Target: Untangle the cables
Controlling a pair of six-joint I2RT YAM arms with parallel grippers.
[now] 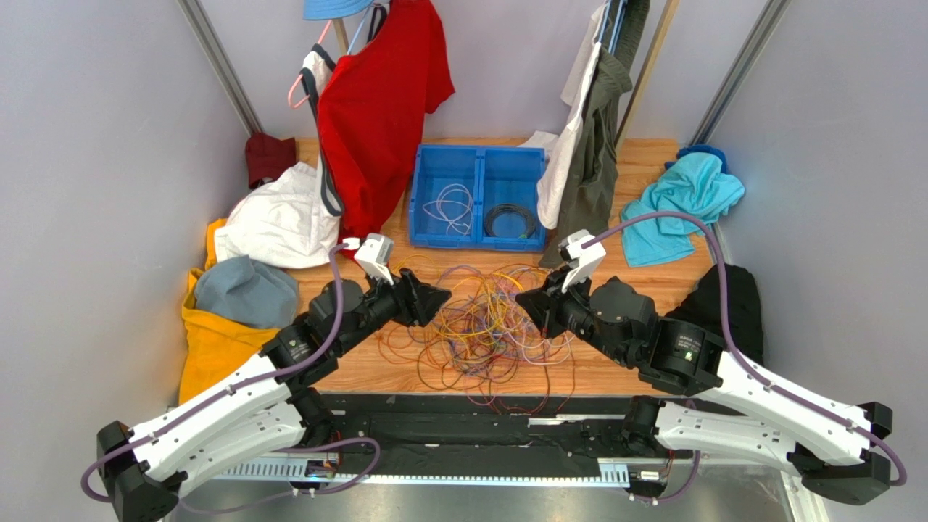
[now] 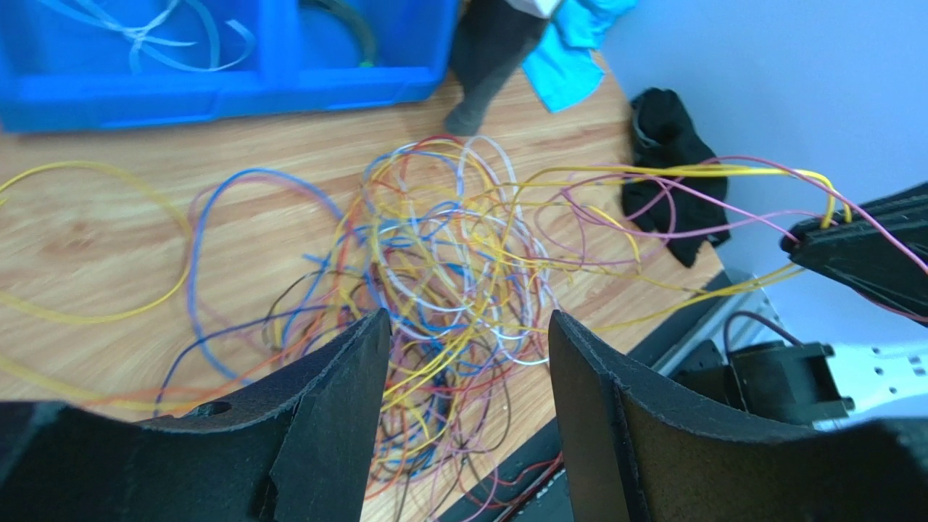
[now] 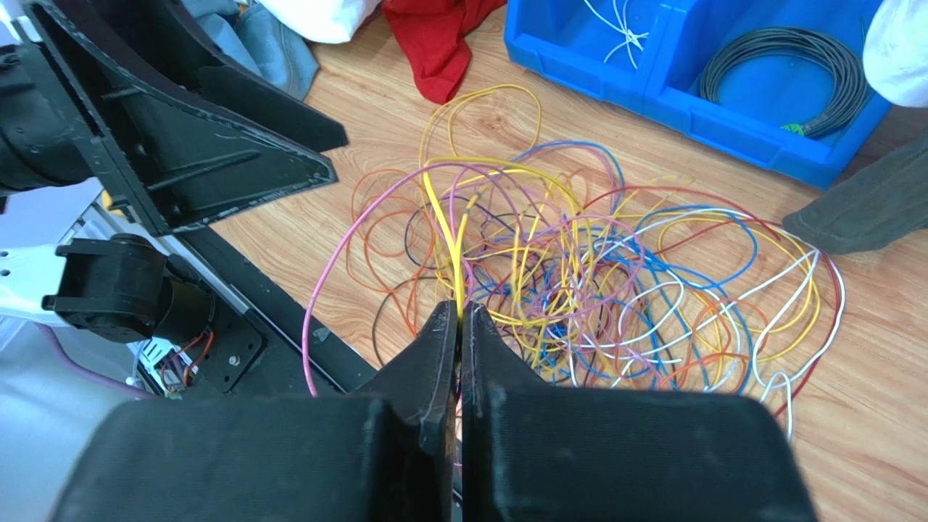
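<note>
Two grippers on the job: left gripper [image 2: 468,370], right gripper [image 3: 460,326]. One tangle of cables [image 1: 490,326], strands too knotted to count. One blue bin [image 1: 480,174], two compartments, holding one white wire bundle [image 1: 448,207] and one black coiled cable [image 1: 513,221]. One red T-shirt [image 1: 381,98], one teal cloth [image 1: 681,207], one grey cap [image 1: 245,291], one black cloth [image 1: 732,305].

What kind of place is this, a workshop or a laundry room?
Most likely a robot test booth, not a home. Plain grey walls box in a wooden table, two robot arms are bolted at its near edge, and a red T-shirt, a blue bin and tangled cables look like staged props.
</note>
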